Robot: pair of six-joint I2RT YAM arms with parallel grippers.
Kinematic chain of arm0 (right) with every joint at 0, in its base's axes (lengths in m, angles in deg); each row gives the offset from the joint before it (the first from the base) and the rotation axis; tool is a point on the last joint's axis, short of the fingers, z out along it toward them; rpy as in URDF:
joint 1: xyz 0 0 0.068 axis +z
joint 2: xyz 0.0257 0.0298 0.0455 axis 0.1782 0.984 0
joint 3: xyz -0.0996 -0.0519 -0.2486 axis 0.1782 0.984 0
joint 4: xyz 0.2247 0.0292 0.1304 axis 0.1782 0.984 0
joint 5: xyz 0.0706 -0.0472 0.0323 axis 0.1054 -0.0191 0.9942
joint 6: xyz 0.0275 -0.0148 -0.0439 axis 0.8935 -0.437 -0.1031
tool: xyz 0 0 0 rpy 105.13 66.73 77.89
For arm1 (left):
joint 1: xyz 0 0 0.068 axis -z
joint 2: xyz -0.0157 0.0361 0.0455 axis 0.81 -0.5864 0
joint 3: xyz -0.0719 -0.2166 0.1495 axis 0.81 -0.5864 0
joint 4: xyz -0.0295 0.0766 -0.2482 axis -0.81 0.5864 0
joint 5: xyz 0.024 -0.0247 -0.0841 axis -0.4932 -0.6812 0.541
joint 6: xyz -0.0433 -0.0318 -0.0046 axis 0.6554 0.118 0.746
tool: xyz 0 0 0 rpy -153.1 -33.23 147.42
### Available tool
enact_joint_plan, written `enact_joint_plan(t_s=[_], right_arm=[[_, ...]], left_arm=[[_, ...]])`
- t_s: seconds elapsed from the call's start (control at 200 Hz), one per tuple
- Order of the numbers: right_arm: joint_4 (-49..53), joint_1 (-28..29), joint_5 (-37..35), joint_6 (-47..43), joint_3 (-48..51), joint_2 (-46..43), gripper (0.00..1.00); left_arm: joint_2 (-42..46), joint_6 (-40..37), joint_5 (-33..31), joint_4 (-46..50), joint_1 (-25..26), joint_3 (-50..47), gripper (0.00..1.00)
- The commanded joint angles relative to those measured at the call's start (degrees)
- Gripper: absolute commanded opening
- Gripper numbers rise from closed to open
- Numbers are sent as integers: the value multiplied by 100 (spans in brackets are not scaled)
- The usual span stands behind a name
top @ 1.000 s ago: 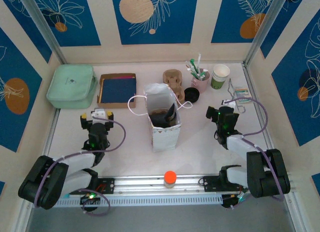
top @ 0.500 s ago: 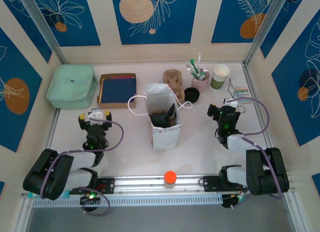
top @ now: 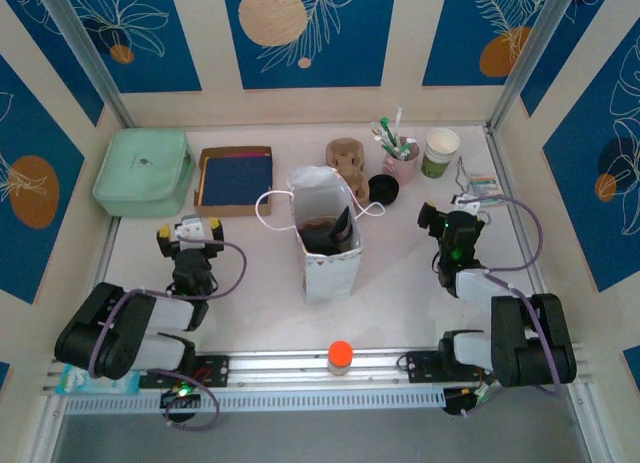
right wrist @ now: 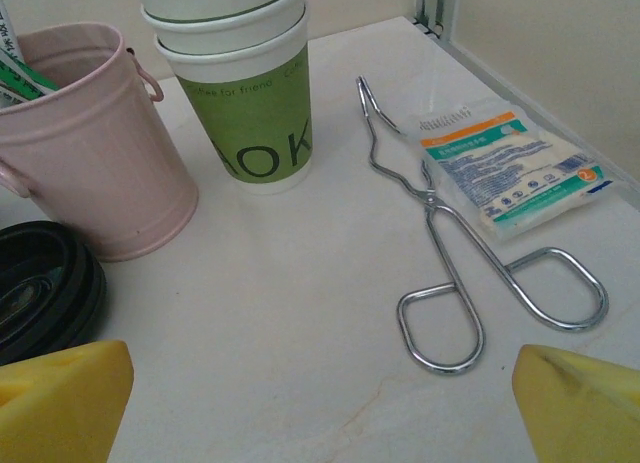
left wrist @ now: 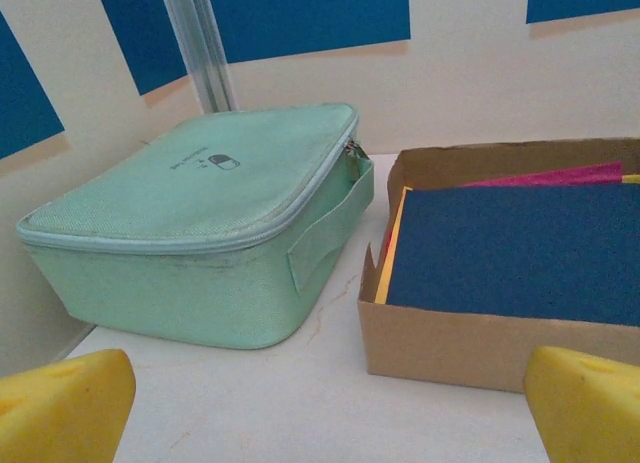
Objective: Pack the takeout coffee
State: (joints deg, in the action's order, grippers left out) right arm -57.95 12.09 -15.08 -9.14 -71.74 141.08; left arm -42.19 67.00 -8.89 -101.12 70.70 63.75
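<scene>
Down inside the open white paper bag [top: 327, 268] that stands upright at the middle of the table [top: 400, 283], the takeout coffee [top: 340, 228] appears as a black lid beside a brownish shape, too shadowed to make out the cup itself. Just behind the bag sit a brown pulp carrier [top: 345, 161] and a stack of black lids [top: 383, 190], then a pink bucket [right wrist: 95, 143] of sachets, touching or nearly touching the lids. Beside the bucket stands a stack of lidless green-and-white cups [right wrist: 245, 93]. Metal tongs [right wrist: 440, 233] lie flat to the right of the cups, with a sealed packet [right wrist: 505, 168] against them. Toward the far left, a cardboard box [left wrist: 450, 343] holding blue and pink sheets sits just beside a mint zip case [left wrist: 190, 233]. The right tool [right wrist: 320, 403] hovers near the tongs, its yellow pads [right wrist: 60, 403] spread wide and holding nothing. The left tool [left wrist: 320, 408] faces the box and case, equally wide and empty.
</scene>
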Motion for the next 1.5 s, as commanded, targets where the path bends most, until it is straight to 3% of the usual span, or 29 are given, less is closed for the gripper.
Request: enact_joint_plan(t_s=[0.0, 0.605, 0.69, 0.785, 0.861, 0.951, 0.996, 1.101, 1.256, 1.351, 1.496], right_arm=[[-476, -42, 87, 85, 159, -3, 98], [-854, -259, 263, 311, 437, -97, 98], [-1408, -352, 352, 418, 646, 105, 98], [-2824, -473, 439, 445, 805, 939, 98], [-1612, -459, 499, 492, 529, 496, 98], [-2305, -456, 505, 391, 691, 730, 98], [-2007, -398, 501, 378, 664, 581, 98], [-2417, -165, 592, -65, 672, 779, 98], [-2923, 719, 845, -1428, 372, 1574, 99], [-3666, 607, 1023, -1341, 652, 1823, 99], [-3758, 754, 1011, -1532, 684, 1865, 99]], left_arm=[[-19, 129, 53, -374, -69, -89, 99], [-684, 404, 243, -879, -584, -11, 99], [-841, 445, 266, -879, -650, 53, 99], [-929, 485, 296, -879, -685, 118, 99], [-904, 513, 291, -879, -685, 77, 99], [-935, 472, 347, -879, -687, 107, 99], [-933, 453, 405, -879, -685, 118, 99], [-959, 338, 644, -879, -689, 134, 99], [-1154, -174, 1487, -881, -551, 255, 100], [-1464, -653, 1794, -879, -293, 421, 100], [-1474, -624, 1856, -879, -307, 401, 100]])
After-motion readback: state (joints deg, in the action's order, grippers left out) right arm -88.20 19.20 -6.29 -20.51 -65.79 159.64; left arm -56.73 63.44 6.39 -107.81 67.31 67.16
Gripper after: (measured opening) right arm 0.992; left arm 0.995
